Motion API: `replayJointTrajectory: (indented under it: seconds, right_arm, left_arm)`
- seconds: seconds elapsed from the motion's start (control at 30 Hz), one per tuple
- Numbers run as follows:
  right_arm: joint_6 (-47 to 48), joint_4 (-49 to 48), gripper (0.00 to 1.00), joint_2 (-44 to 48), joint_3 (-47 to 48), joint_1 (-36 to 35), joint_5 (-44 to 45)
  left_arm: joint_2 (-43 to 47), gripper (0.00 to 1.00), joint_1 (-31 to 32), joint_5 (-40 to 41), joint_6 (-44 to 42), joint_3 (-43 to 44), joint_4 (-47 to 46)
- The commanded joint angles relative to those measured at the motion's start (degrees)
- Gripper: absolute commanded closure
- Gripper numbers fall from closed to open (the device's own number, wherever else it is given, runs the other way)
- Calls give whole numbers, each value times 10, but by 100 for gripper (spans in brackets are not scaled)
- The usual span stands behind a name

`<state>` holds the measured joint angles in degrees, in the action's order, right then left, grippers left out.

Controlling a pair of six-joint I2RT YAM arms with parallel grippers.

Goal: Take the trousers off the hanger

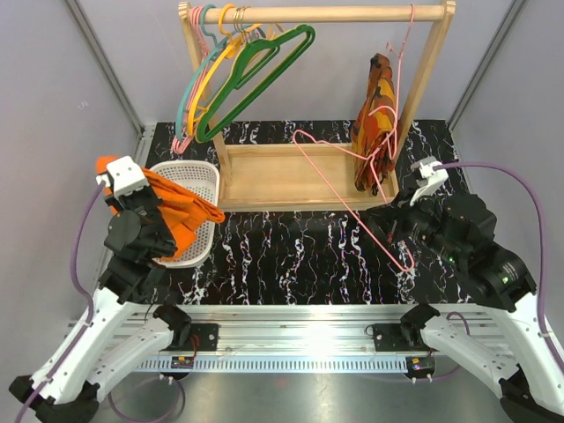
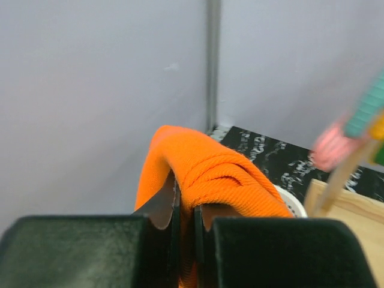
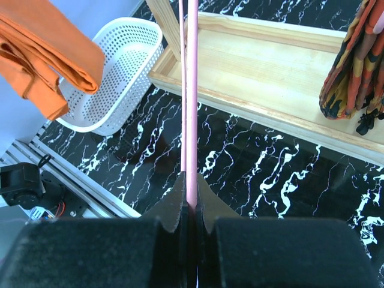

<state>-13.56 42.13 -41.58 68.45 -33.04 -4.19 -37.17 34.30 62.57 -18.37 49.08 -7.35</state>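
The bright orange trousers (image 1: 181,207) hang from my left gripper (image 1: 132,198) at the table's left side, in the air above the white basket (image 1: 201,179). In the left wrist view my left gripper (image 2: 186,198) is shut on a fold of the trousers (image 2: 222,174). The thin pink wire hanger (image 1: 345,203) is bare and slants across the table's middle, off the rail. My right gripper (image 1: 395,231) holds it; in the right wrist view this gripper (image 3: 191,186) is shut on the hanger's wire (image 3: 192,90). The trousers (image 3: 48,42) are apart from the hanger.
A wooden rack (image 1: 300,181) stands at the back. Green, yellow and teal hangers (image 1: 238,79) hang at its rail's left end. A camouflage garment (image 1: 374,123) hangs on another pink hanger at the right end. The basket (image 3: 114,78) sits left of the rack.
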Motion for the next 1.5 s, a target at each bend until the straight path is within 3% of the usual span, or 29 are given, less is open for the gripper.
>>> replayJointTrajectory:
  seconds: [0.0, 0.13, 0.33, 0.63, 0.97, 1.1, 1.3, 1.47]
  right_arm:
    - [-4, -38, 100, 13, 20, -2, -11]
    - [-8, -41, 100, 19, 20, -2, -10]
    - [-16, -42, 100, 23, 15, -2, -9]
    - [-31, -26, 100, 48, 16, -2, 4]
    - [-30, 3, 100, 96, 34, -3, 35]
    - [-35, 2, 100, 96, 30, -2, 23]
    - [-34, 1, 100, 97, 16, -2, 21]
    - [-38, -12, 100, 92, 4, -2, 9]
  left_arm:
    - [7, 100, -61, -21, 97, 29, -17]
    - [-11, 100, -77, -2, 93, 38, 6]
    - [-77, 100, -84, 31, 92, 88, 147]
    - [-197, 100, -159, -20, 281, 101, 313]
    - [-270, 100, -206, -145, 327, 73, 280]
    - [-330, 100, -242, -242, 347, 91, 287]
    - [-390, 100, -281, -361, 323, 112, 252]
    - [-460, 100, -287, -409, 314, 122, 249]
